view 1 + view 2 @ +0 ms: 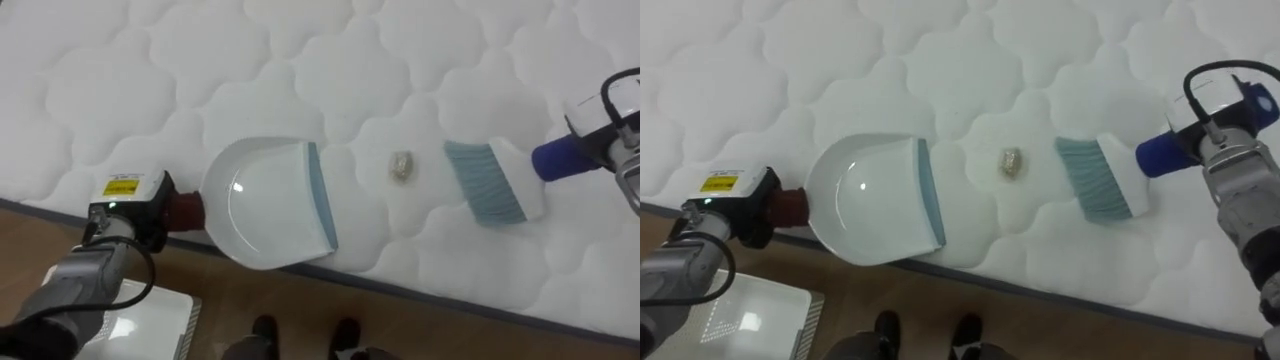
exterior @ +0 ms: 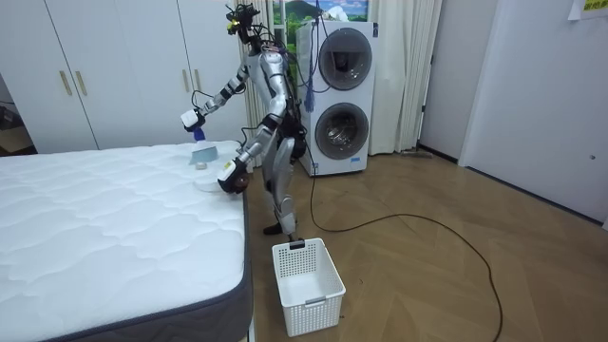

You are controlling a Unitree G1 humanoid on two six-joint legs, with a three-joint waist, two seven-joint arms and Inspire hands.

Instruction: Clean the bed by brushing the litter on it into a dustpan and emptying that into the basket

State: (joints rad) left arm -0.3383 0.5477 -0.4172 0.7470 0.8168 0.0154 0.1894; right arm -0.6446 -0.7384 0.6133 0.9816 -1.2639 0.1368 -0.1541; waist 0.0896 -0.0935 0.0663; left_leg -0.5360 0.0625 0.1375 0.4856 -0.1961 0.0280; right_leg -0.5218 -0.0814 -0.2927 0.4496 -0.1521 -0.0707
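Observation:
A white dustpan [image 1: 265, 205] with a grey-blue lip lies on the white quilted mattress [image 1: 120, 80] near its edge. My left hand [image 1: 135, 218] is shut on its dark red handle [image 1: 186, 210]. A small beige crumpled scrap [image 1: 401, 166] lies on the mattress between the dustpan's lip and the brush. The brush [image 1: 490, 182] has grey-blue bristles and a blue handle, and its bristles rest on the mattress to the right of the scrap. My right hand [image 1: 1228, 158] is shut on that blue handle. In the room view I stand at the bed's corner, arms over the mattress.
A white slatted basket [image 2: 306, 283] stands on the wooden floor by my feet, beside the bed's edge [image 1: 430, 292]. Stacked washing machines [image 2: 340, 95] stand behind me. White wardrobes [image 2: 104, 71] line the wall beyond the bed.

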